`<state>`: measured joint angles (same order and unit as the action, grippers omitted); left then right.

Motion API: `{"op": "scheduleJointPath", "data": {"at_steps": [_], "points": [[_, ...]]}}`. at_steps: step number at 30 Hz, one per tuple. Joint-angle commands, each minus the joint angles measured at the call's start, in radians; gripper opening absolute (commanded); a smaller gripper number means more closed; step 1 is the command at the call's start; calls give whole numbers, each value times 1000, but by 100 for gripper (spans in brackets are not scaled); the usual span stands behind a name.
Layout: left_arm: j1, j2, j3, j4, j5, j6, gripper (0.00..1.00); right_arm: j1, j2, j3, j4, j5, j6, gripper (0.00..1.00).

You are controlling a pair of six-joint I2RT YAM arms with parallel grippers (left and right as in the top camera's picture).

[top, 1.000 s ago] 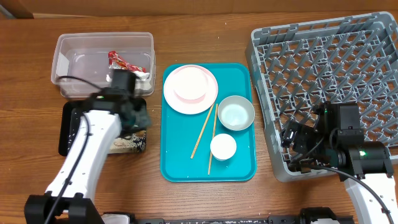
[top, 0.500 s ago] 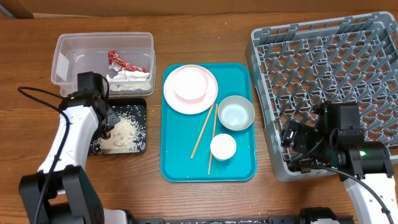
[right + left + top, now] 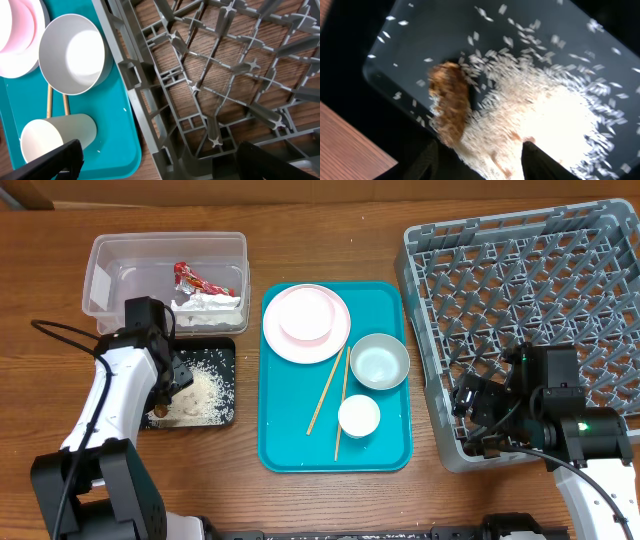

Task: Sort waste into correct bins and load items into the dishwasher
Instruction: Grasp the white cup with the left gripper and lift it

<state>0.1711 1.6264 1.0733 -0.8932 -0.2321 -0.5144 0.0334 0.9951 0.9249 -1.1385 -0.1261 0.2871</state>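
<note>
The left fingers (image 3: 427, 162) hang spread and empty over the black tray (image 3: 226, 348), just left of the teal tray (image 3: 290, 445). Rice grains (image 3: 205, 390) and the brown scrap (image 3: 450, 107) lie in the black tray. The clear tub (image 3: 100, 270), left of the teal tray's far end, holds the red wrapper (image 3: 193, 279) and the napkin (image 3: 212, 305). On the teal tray sit the plate (image 3: 285, 345) with the pink bowl (image 3: 305, 315) on it, the blue-grey bowl (image 3: 379, 362), the cup (image 3: 359, 416) and the chopsticks (image 3: 327, 392). To its right on the counter (image 3: 330, 230), the right fingers (image 3: 50, 157) stand wide and empty at the grey rack (image 3: 520, 270).

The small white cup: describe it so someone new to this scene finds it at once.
Start at the big teal tray in the centre of the overhead view. Of the round dishes on it, the small white cup is nearest the robot, in front of the blue-grey bowl and just right of the chopsticks. It is the smallest dish, plain white.
</note>
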Motion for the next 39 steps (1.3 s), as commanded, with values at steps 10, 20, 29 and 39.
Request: {"op": "scheduleJointPath", "data": {"at_steps": [10,20,29,39], "points": [[-249,-121,149,57,525,268,62,-3,-6,31,11,1,-5,100],[-711,-33,149,106,398,343,63,-3,-6,31,11,1,-6,100],[-872,121,149,101,329,350,53,-3,-6,31,11,1,-5,100],[-824,127,230,62,348,305,4,-3,-6,31,11,1,-6,100]]}}
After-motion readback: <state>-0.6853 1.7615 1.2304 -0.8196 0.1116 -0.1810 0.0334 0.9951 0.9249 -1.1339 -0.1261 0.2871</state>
